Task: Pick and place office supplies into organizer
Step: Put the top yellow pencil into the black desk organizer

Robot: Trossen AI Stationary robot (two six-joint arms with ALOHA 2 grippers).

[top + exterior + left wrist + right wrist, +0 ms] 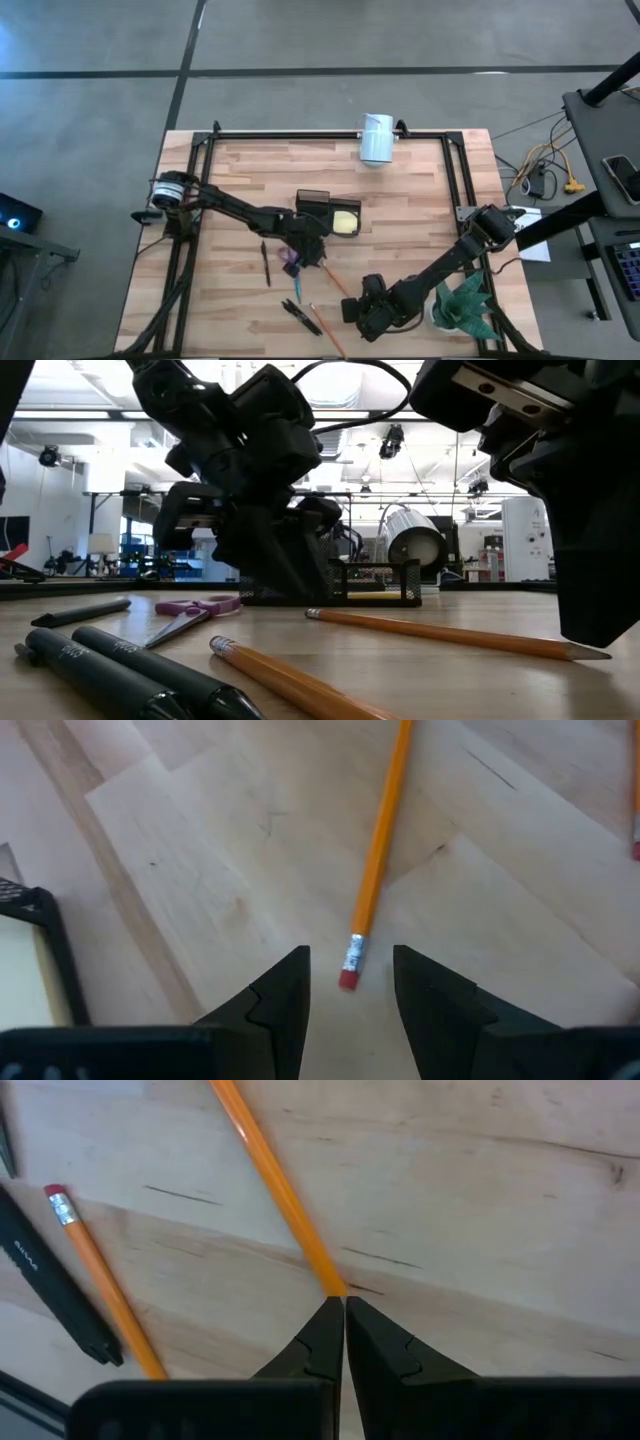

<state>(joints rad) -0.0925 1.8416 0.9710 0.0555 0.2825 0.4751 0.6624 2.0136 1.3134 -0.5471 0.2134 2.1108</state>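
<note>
An orange pencil lies flat on the wooden table between my two grippers. My left gripper is open, with a finger on each side of the pencil's eraser end and clear of it. My right gripper is shut, pointing down at the pencil's sharpened end. The black organizer stands just beyond the left gripper, with a yellow sticky-note pad in it. Purple-handled scissors and a black pen lie to the left of the pencil. My right gripper's shut fingertips come from above, steeply slanted, right at the pencil's sharpened end. The point itself shows by the fingertips, but I cannot tell whether they touch it. The pencil lies flat on the table.
A second orange pencil and black markers lie near the table's front edge. A white cylinder lies at the far edge. A green spiky plant stands at the front right. Black frame rails border the table.
</note>
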